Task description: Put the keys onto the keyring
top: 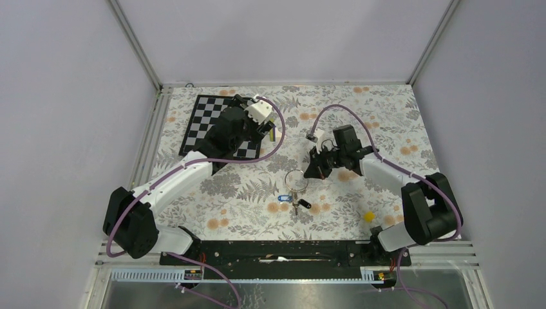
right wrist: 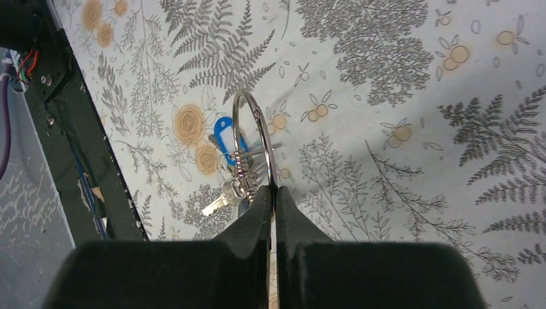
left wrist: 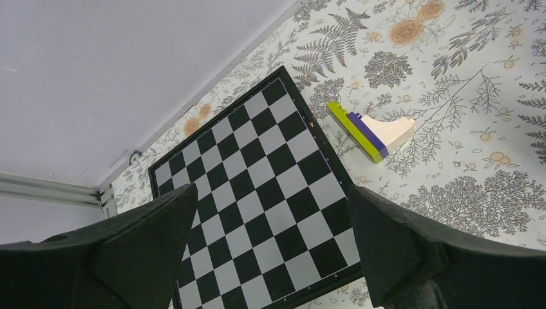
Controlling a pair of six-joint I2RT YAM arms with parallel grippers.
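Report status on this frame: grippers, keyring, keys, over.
Left gripper open, empty, above black-and-white checkerboard. Right gripper shut on thin silvery wire keyring. Blue-tagged key, black-headed key lying beside it. Nothing blocking.

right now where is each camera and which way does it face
top external: above and behind, looking down on the table; both arms show
left wrist: on the left arm, facing the checkerboard; open left gripper shows
right wrist: facing the keyring; shut right gripper pinching it shows
shared: top and right wrist both show the keyring
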